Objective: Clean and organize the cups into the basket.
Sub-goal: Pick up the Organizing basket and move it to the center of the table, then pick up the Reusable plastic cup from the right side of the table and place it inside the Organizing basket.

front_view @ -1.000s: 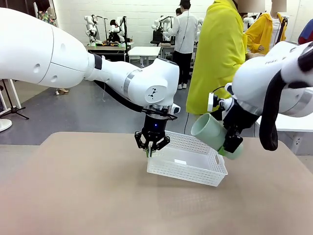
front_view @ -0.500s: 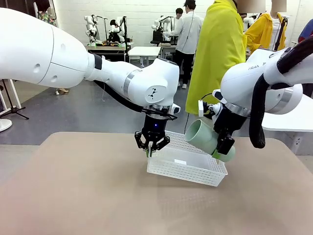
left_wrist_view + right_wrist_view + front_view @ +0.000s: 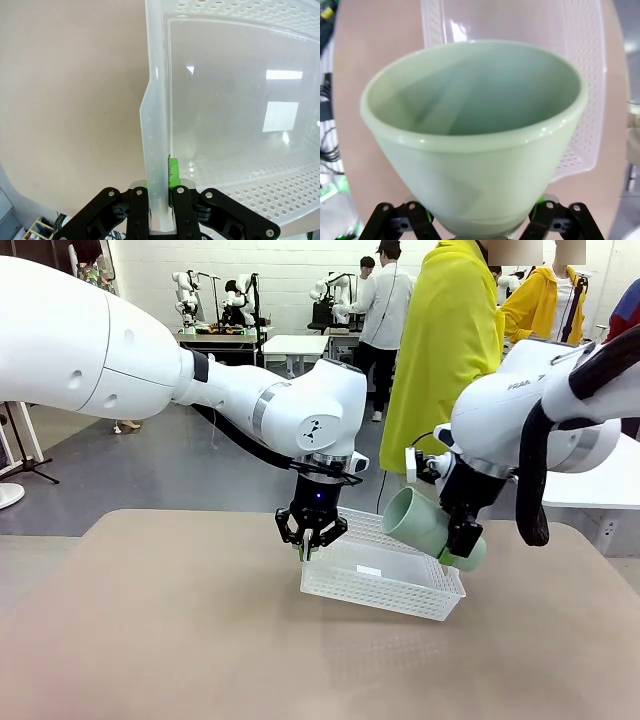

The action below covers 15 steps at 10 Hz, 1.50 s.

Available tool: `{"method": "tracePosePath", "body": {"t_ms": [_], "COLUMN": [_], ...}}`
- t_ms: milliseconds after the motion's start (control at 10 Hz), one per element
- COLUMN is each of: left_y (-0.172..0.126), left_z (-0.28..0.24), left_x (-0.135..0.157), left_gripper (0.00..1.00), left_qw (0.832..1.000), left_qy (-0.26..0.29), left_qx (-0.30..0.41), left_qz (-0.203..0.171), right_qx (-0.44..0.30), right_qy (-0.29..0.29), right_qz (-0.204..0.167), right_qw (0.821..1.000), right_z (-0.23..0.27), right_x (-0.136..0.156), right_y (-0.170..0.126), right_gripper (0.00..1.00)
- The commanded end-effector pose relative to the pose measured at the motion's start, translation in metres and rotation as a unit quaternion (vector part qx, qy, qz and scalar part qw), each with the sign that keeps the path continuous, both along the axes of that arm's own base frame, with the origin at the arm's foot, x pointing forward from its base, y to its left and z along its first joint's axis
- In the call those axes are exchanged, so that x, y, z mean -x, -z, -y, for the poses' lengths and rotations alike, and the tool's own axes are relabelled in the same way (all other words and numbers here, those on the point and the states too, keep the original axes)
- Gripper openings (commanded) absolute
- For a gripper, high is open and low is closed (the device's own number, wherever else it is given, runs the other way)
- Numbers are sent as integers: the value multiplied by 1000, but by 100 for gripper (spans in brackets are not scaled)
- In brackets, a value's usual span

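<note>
While the tan desk [image 3: 150, 640] takes up the lower half of the front view, two white arms reach over it: the left arm [image 3: 230, 390] from the picture's left and the right arm [image 3: 520, 420] from the right. Behind them, at the far side, stands a person in a yellow coat [image 3: 445, 350]. Near the middle of the desk sits the white lattice-sided basket [image 3: 375, 595], with nothing inside it. The left gripper [image 3: 310, 545] points straight down at the basket's left end. In the left wrist view its jaws are clamped tight on the thin side wall, one green pad [image 3: 173, 172] pressed against the inner face. A pale mint green cup [image 3: 415, 522] hangs above the basket's right end, tilted, with its mouth turned up and to the left. The right gripper [image 3: 458, 540] holds this cup near its base, with the jaws mostly spread around it. In the right wrist view, the cup's open rim faces the camera, with the basket behind it.
</note>
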<state>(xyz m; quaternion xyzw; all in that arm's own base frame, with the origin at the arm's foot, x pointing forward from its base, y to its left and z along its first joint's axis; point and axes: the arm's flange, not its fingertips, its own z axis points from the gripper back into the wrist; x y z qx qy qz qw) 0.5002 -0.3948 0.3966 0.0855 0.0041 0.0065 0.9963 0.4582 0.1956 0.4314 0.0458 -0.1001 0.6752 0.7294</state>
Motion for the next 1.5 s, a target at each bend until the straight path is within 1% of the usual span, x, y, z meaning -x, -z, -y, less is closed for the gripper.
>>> {"method": "tracePosePath", "body": {"t_ms": [0,100,200,300,500,700,1100,1400], "left_y": [2,2,2,2,2,2,2,2], "left_z": [-3,-3,-3,-3,-3,-3,-3,-3], "left_x": [2,2,2,2,2,2,2,2], "left_gripper": [0,0,0,0,0,0,0,0], "left_qw": [1000,1000,1000,1000,1000,1000,1000,1000], "left_qy": [2,2,2,2,2,2,2,2], "left_qx": [6,6,6,6,6,6,6,6], "left_qz": [3,3,3,3,3,3,3,3], "right_qx": [46,57,50,43,13,11,-2,-15], "right_qy": [-2,-18,-28,-33,-47,-56,-77,-84], "right_qz": [1,5,12,9,-9,-30,-46,-58], "right_qw": [999,998,998,998,999,998,996,995], "right_z": [-25,-29,-31,-32,-33,-35,-33,-31], "right_x": [-23,-31,-36,-41,-56,-63,-59,-54], "right_y": [3,6,8,14,37,55,78,89], "right_gripper": [81,81,81,81,81,81,81,81]}}
